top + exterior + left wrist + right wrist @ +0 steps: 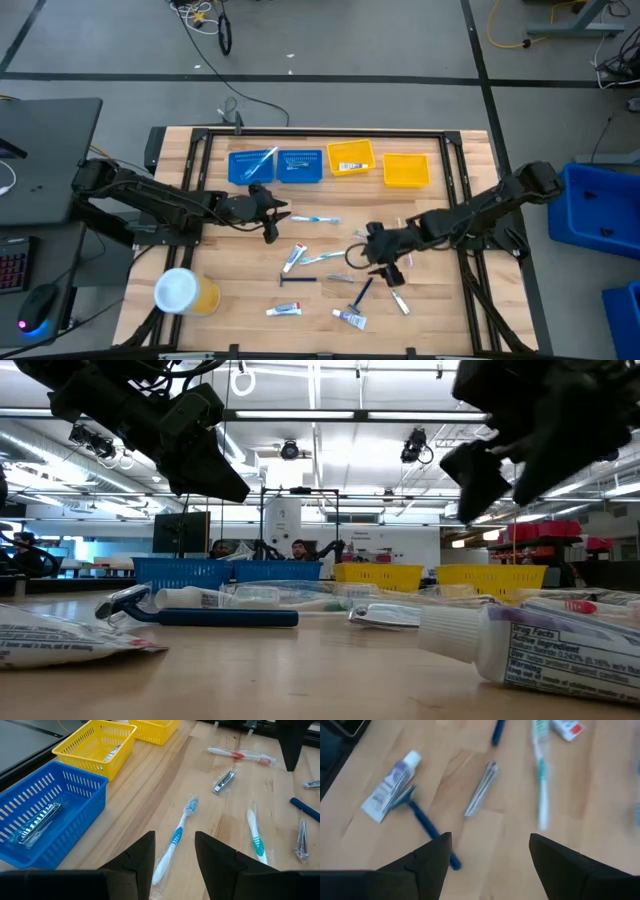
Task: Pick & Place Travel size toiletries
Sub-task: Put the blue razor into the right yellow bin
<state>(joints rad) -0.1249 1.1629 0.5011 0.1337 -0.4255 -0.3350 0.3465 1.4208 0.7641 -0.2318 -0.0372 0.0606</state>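
Saw the left end effector (174,863) released, fingers (142,862) partly open, gripping nothing. Hovered above the worktop (450,300) just in front of the blue end of the tray row (300,180). Showed a blue-and-white toothbrush (176,837) flat on the wood below, its handle end running between the fingers, its bristles pointing away from that end effector. Cannot tell whether the fingers touched it.

Found the right end effector (490,857) likewise released, fingers parted, nothing between them. Hung farther from the tray row, before its yellow end, over scattered toiletries. Below it: a silvery clipper-like piece (482,787), a blue razor (427,827) with its head touching a white toothpaste tube (390,787), and a green-and-white toothbrush (540,785).

Within the tray row, noted a silvery item (37,822) in the inner blue tray (75,802) and a small tube (112,754) in the yellow tray (75,757) beside it.

In front of the tray row's yellow end, noted a red-and-white toothbrush (240,755) and another silvery clipper-like piece (223,781).

Well apart from the tray row, toward the worktop's near edge, counted more tubes (283,310) and a further razor (360,292).

Farthest from the tray row, at the near corner on the left arm's side, spotted a yellow tub (200,297) capped with a white lid (175,290).
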